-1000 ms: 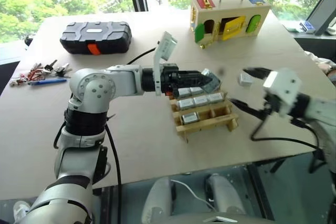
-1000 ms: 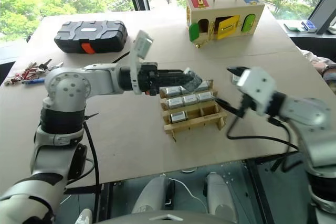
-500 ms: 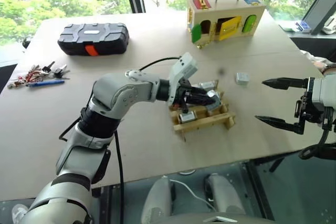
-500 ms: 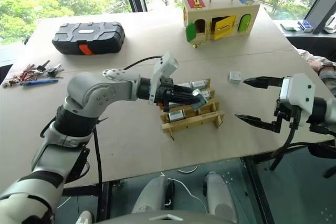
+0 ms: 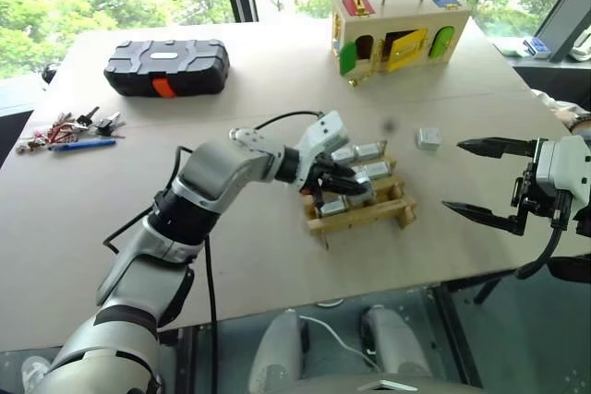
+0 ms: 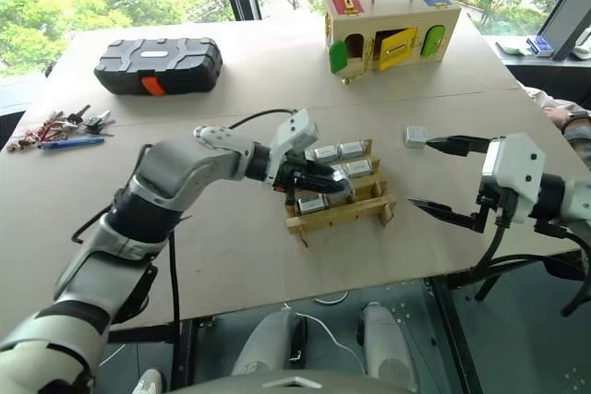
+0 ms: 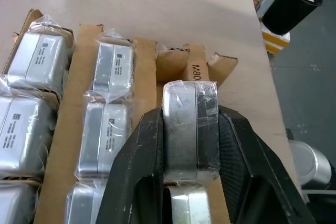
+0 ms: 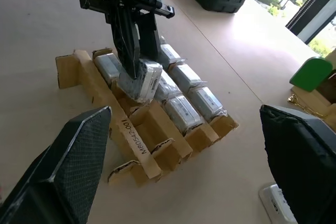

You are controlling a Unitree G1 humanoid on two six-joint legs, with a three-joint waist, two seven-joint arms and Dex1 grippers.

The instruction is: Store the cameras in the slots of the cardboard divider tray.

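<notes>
The left claw (image 5: 355, 182) has come down lower than a second ago and now holds its camera (image 7: 189, 129) tight, right over the front row of the cardboard divider tray (image 5: 365, 214). The right claw (image 5: 480, 177) has pulled away to the side and is wide apart. The camera is silver with a dark side, wrapped in clear plastic. One more camera (image 5: 427, 138) lies alone on the tan tabletop (image 5: 259, 256). Green trees show through the windows.

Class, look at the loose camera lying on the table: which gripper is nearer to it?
Right. The right gripper hangs open just beside the loose camera; the left gripper is over the tray, farther away.
</notes>
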